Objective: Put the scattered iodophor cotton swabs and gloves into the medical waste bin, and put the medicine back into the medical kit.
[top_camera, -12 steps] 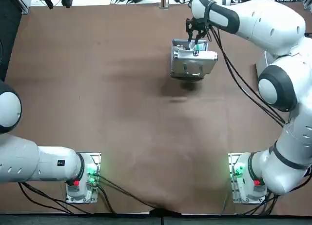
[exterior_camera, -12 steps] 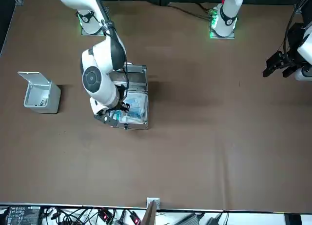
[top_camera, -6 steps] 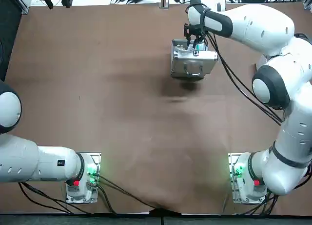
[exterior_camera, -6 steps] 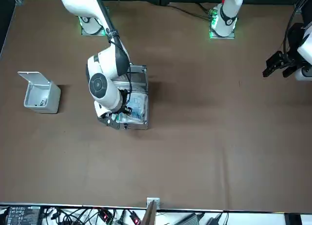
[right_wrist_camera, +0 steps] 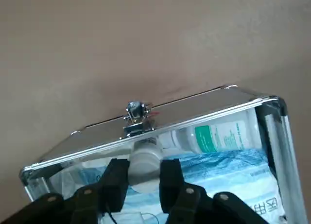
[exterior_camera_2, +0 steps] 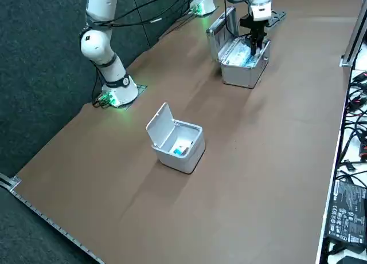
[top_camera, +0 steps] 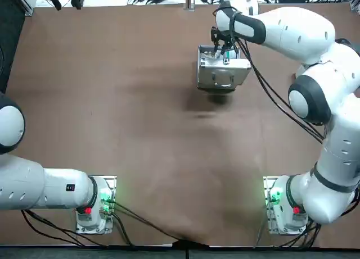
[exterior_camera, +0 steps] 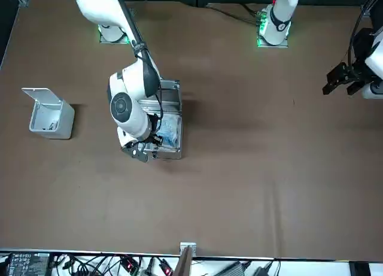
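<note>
While the right tool (right_wrist_camera: 144,179) hangs over the open medical kit (exterior_camera_2: 243,75) at the far side of the desk (top_camera: 140,130), its fingers (right_wrist_camera: 116,173) are clamped on a white medicine bottle (right_wrist_camera: 144,158). Bottle is upright, just inside the kit's latch-side rim, above the blue packs (right_wrist_camera: 228,168). A second bottle with a green label (right_wrist_camera: 218,136) lies flat in the kit beside it. Kit lid stands raised on the robot's side. White medical waste bin (exterior_camera_2: 192,155) sits well apart, at the robot's right, lid up, small blue-and-white item inside; cannot tell what it is.
</note>
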You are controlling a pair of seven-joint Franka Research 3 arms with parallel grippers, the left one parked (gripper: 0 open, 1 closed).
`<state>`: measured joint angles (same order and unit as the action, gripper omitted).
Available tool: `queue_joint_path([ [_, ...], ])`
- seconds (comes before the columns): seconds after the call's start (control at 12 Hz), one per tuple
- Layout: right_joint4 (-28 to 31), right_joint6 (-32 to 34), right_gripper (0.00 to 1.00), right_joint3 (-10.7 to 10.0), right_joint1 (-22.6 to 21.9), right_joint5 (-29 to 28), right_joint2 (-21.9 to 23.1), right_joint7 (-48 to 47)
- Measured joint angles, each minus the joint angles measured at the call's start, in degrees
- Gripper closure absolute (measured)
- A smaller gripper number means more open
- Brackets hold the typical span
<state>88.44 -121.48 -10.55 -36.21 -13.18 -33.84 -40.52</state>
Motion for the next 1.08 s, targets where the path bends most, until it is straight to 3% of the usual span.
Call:
queue_joint_path([
  [0.33, -0.03, -1.25, 0.63, 0.0, -0.02, -0.04, -0.49, 0.0],
  [0.58, -0.03, -1.96, 0.58, 0.0, -0.02, -0.04, -0.98, 0.0],
  [1.0, -1.29, -0.27, 0.04, -0.06, -0.29, 0.29, -0.38, 0.08],
  [1.08, -1.72, 1.47, 0.0, -0.2, -0.28, 0.97, 0.4, 0.1],
])
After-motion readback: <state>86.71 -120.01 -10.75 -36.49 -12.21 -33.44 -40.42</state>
